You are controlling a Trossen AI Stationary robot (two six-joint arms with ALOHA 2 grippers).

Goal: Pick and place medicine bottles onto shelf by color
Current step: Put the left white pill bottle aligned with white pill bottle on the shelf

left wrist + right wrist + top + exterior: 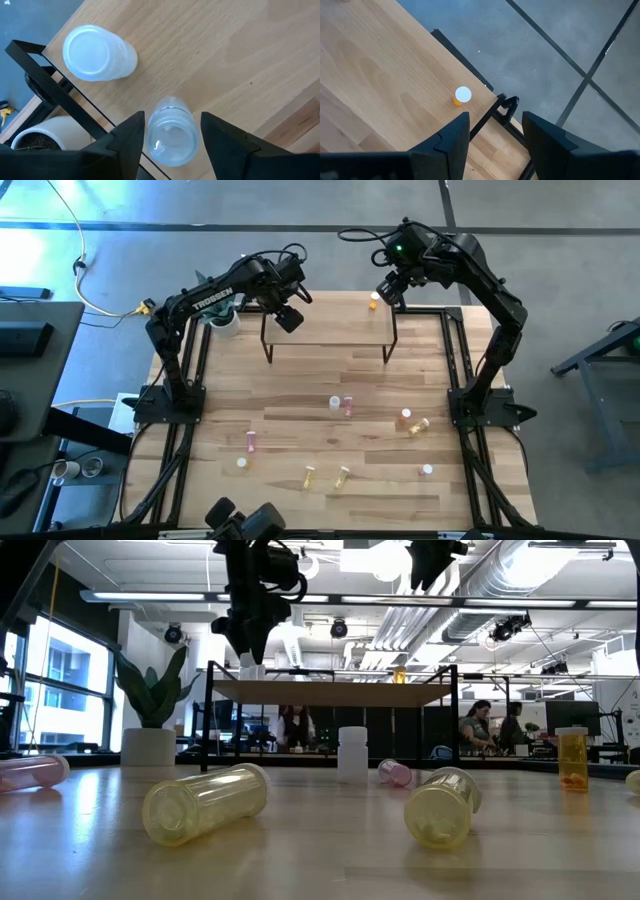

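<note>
The left gripper point(170, 142) hangs over the left end of the shelf point(330, 330), its fingers point(125, 145) parted on either side of a white bottle point(171, 134) standing on the board, apart from it. A second white bottle point(95, 54) stands near it, by the corner. This looks like the release step of a placement. The right gripper point(495, 135) hovers empty above the shelf's right end, fingers spread, over an orange bottle point(461, 96). Next, the left arm should lift straight up, then fetch another bottle from the surface point(330, 460).
</note>
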